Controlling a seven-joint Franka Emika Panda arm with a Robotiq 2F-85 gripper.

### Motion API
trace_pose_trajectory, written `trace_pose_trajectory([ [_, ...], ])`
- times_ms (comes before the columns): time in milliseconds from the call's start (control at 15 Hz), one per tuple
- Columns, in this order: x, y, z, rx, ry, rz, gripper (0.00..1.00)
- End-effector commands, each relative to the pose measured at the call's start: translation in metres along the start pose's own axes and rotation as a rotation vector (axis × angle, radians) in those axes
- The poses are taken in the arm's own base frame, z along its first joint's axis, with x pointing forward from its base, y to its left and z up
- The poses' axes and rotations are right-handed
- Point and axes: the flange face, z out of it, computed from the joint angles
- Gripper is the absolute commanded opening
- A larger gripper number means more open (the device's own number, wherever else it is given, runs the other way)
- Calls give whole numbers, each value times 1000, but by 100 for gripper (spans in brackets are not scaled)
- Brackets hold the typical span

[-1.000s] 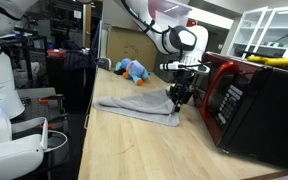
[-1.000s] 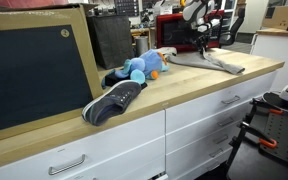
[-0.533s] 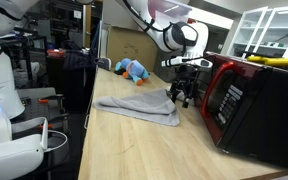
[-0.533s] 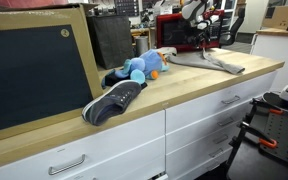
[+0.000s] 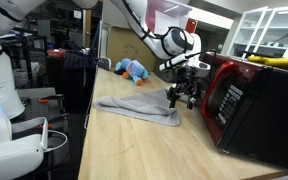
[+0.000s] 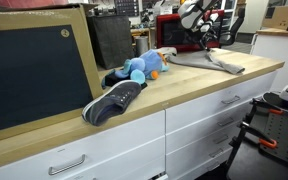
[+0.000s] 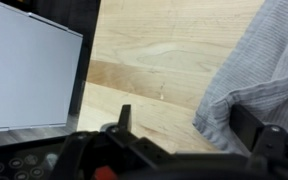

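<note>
Gripper (image 5: 183,98) hovered over grey cloth (image 5: 139,105) at its 3 o'clock edge, near microwave (image 5: 249,100) — jaws apart, empty. Cloth lay on counter (image 5: 134,145). Step judged: poised above the edge; a grasp would need straight lowering. Wrist view showed cloth corner (image 7: 259,70) under one finger (image 7: 246,122) — only exterior view showed plush toy (image 6: 139,68).

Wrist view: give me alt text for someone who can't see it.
The open gripper hangs over a wooden counter, jaws wide apart, and the edge of a crumpled grey cloth reaches in from the right. A pale flat panel fills the left side.
</note>
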Motion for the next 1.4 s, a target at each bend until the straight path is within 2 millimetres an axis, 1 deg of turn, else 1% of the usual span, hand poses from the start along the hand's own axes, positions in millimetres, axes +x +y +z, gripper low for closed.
trace_pose_trajectory([
  [0,2,8,-6,-142,-1,-7,100],
  [267,1,17,-19,-304,52,-21,100],
  [333,1,18,-23,-315,68,-15,100],
  [467,-1,13,-34,-260,88,-5,100],
  [600,-7,1,-47,-174,99,-20,100],
  [800,-19,-25,-66,-16,105,-72,100],
  [867,-24,-31,-73,30,109,-83,100],
  [933,-27,-44,-76,66,109,-112,100],
  [1000,-31,-49,-82,94,113,-127,100],
  [1133,-38,-70,-87,127,104,-169,100],
  [1200,-40,-81,-86,139,96,-188,100],
  [1267,-43,-88,-87,147,89,-194,100],
  [1333,-44,-102,-83,150,73,-210,100],
])
